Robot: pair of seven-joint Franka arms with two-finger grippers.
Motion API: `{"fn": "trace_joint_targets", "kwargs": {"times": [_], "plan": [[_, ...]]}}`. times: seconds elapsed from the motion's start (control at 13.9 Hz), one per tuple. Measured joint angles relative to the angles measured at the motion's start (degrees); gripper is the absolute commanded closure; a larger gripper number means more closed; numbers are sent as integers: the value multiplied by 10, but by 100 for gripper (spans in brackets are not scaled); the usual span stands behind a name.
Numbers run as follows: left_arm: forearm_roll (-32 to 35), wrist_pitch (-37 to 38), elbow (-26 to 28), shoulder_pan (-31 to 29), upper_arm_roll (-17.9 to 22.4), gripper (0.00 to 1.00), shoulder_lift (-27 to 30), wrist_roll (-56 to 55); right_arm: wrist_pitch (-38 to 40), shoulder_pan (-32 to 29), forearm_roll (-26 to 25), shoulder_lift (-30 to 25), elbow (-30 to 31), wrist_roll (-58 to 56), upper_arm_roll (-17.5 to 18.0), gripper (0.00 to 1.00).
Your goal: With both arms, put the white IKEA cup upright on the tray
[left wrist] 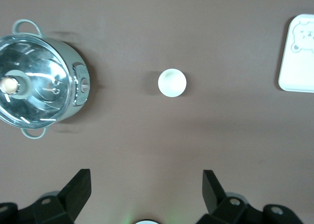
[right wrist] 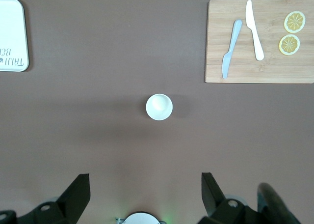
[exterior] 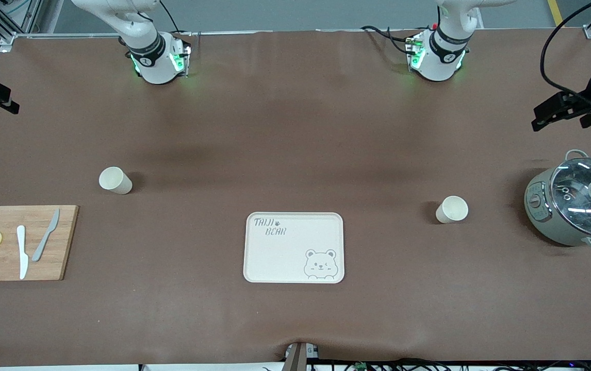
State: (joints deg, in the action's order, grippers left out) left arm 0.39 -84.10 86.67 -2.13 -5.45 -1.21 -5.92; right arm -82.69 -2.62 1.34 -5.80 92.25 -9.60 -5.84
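So far nothing placed. Two white cups upright on table, both off tray: one cup (exterior: 452, 209) toward left arm's end, between tray and pot (exterior: 576, 202); other cup (exterior: 115, 180) toward right arm's end, farther from front camera than board (exterior: 20, 242). Tray (exterior: 294, 248) bare, mid-table near front edge. Left gripper (left wrist: 146, 189) high over table near its cup, fingers spread, holding nothing. Right gripper (right wrist: 145, 190) likewise, spread, empty. Left to do: both grasps, carries, placements.

Two small white plastic cups stand upright on the brown bench, one (exterior: 115, 180) toward the right arm's end, the other (exterior: 452, 209) toward the left arm's. Between them lies a flat cream rectangular tray (exterior: 294, 248) (grey bear drawing, "TAIJI BEAR" lettering), nothing on it.
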Motion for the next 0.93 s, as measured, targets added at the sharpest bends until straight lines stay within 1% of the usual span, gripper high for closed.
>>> {"fn": "trace_joint_targets", "kwargs": {"times": [0.22,0.36,0.5,0.65,0.79,0.93], "plan": [[-1,-10,7,5,-6,0,-35,-1,0,0,0,0,0,0,0,0],[-1,-49,35,5,-20,0,-45,-16,0,0,0,0,0,0,0,0],[5,-107,82,6,-40,0,-46,-45,0,0,0,0,0,0,0,0],[8,-181,136,6,-52,0,-46,-77,0,0,0,0,0,0,0,0],[9,-255,187,2,-53,0,-52,-86,0,0,0,0,1,0,0,0],[9,-305,216,-14,-52,0,-68,-86,0,0,0,0,1,0,0,0]]}}
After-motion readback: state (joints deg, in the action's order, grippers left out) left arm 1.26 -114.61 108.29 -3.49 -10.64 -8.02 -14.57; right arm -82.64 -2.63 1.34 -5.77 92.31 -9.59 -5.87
